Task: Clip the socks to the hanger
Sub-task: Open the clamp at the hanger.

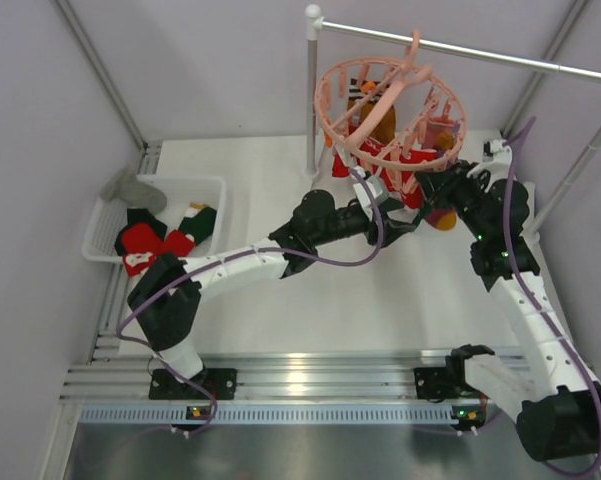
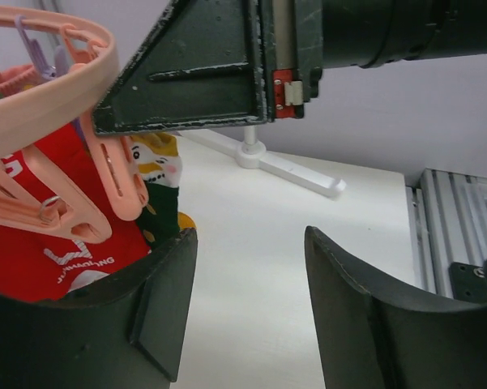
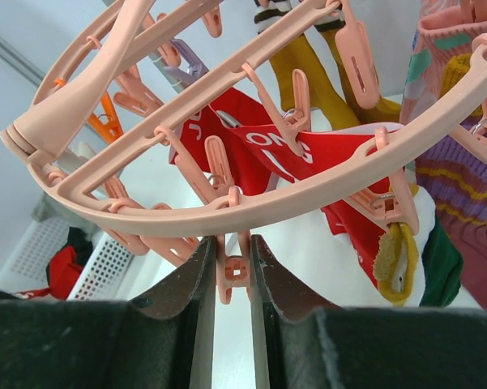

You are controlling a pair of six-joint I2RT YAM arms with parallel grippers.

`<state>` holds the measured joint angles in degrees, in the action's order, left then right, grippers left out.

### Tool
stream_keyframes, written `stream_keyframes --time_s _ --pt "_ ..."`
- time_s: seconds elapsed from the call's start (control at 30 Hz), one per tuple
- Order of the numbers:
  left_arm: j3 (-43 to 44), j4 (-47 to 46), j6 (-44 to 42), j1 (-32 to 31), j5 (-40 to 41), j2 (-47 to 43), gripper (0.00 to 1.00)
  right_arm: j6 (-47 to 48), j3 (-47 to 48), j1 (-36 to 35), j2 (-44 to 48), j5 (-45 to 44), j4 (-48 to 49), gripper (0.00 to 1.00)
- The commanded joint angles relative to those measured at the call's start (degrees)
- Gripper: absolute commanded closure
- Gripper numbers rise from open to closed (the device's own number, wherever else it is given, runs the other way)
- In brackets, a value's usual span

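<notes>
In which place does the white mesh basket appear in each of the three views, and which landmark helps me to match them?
Top external: the white mesh basket sits at the left middle, on the table.
Left wrist: not in it.
Right wrist: the basket is in the lower left, seen behind the ring.
Shared landmark: the pink hanger, visible in all three.

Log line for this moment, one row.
left gripper: open, empty | right gripper: shut on a clip | hanger: several socks hanging | basket: more socks
</notes>
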<state>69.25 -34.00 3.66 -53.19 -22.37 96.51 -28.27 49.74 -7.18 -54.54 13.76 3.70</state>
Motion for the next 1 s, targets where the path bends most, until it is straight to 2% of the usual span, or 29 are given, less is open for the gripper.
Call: stream_keyframes --time_s 0.0,0.07,0.3,0.53,0.97 --pt "4.0 -6.7 -3.0 0.2 5.1 1.3 0.39 -1.4 3.0 0.9 0.2 2.1 -0.7 1.0" --pt "4.4 -7.6 -4.4 0.2 7.7 2.3 0.37 -1.4 3.0 0.9 0.2 2.1 -0.8 1.0" --pt "6.3 -10.8 -7.0 0.3 8.7 4.6 0.36 -1.7 3.2 1.1 0.1 2.6 -0.9 1.0" --pt "9.2 -9.5 -8.2 0.8 12.6 7.7 0.36 -2.3 3.2 1.5 0.4 3.2 -0.5 1.0" --pt "12.2 -9.0 -10.3 0.7 15.1 10.5 0.39 -4.9 2.9 2.2 -0.2 6.3 0.7 1.0"
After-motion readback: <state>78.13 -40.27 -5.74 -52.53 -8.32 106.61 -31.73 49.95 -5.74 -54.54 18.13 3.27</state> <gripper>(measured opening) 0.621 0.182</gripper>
